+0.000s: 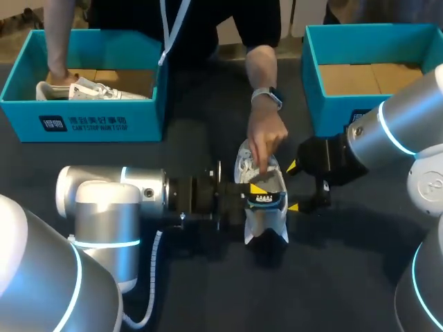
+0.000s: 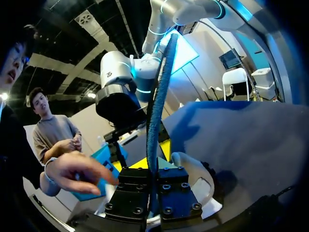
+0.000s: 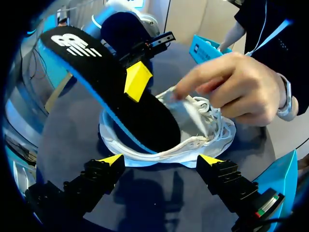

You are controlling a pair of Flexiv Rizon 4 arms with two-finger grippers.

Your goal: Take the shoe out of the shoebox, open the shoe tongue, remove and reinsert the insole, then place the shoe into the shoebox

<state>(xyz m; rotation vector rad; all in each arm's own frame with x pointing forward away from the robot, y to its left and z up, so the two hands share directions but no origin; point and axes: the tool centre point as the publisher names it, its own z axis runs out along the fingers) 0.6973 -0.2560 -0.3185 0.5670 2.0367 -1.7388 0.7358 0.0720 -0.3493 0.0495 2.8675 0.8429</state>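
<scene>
Left gripper (image 1: 261, 189) pinches the black, blue-edged insole (image 3: 116, 92), toe end inside the white shoe (image 3: 203, 140); right gripper (image 3: 160, 159) gapes wide, shoe just ahead.

The shoe (image 1: 263, 207) lies mid-table (image 1: 332, 277); the left gripper (image 1: 261, 190) at its 9 o'clock grips the insole (image 3: 116, 92), one end inside the shoe; the right gripper (image 1: 292, 187) at 3 o'clock; a person's hand (image 1: 266, 135) on it from 12 o'clock; the left shoebox (image 1: 83, 121) at 10 o'clock holds a second shoe (image 1: 93, 90); the right shoebox (image 1: 332, 107) at 2 o'clock.
</scene>
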